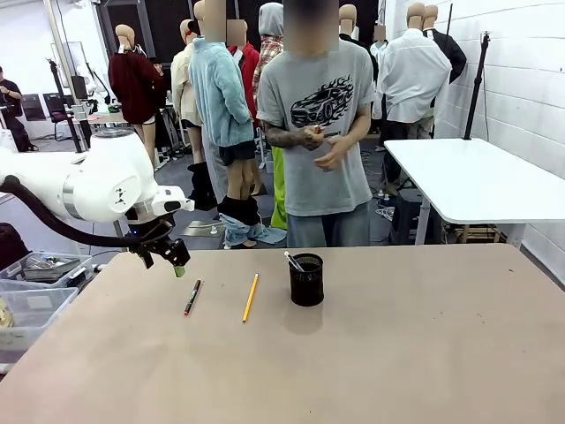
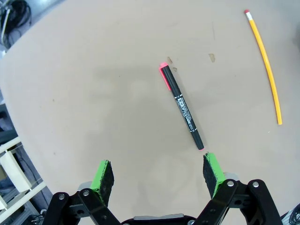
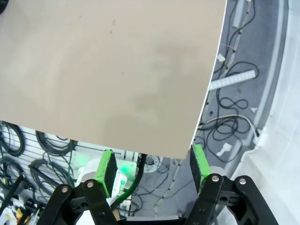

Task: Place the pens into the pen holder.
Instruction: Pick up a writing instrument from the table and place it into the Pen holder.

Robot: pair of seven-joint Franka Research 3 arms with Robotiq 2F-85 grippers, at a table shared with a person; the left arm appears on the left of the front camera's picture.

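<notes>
A dark pen (image 1: 192, 298) with a red end lies on the table left of centre, and in the left wrist view the same dark pen (image 2: 181, 105) lies just beyond my fingertips. A yellow pencil (image 1: 251, 297) lies beside it to the right, also the yellow pencil (image 2: 264, 61) at the upper right of that view. The black mesh pen holder (image 1: 306, 279) stands near the middle with a whitish pen (image 1: 293, 261) sticking out of it. My left gripper (image 1: 176, 263) (image 2: 159, 172) hangs open above the table, left of the dark pen. My right gripper (image 3: 153, 167) is open over the table's edge.
A person stands at the far side with both hands (image 1: 320, 146) held at the chest. Clear plastic bins (image 1: 35, 283) sit off the table's left side. Cables lie on the floor (image 3: 234, 112) past the table edge. A white table (image 1: 477, 177) stands at the back right.
</notes>
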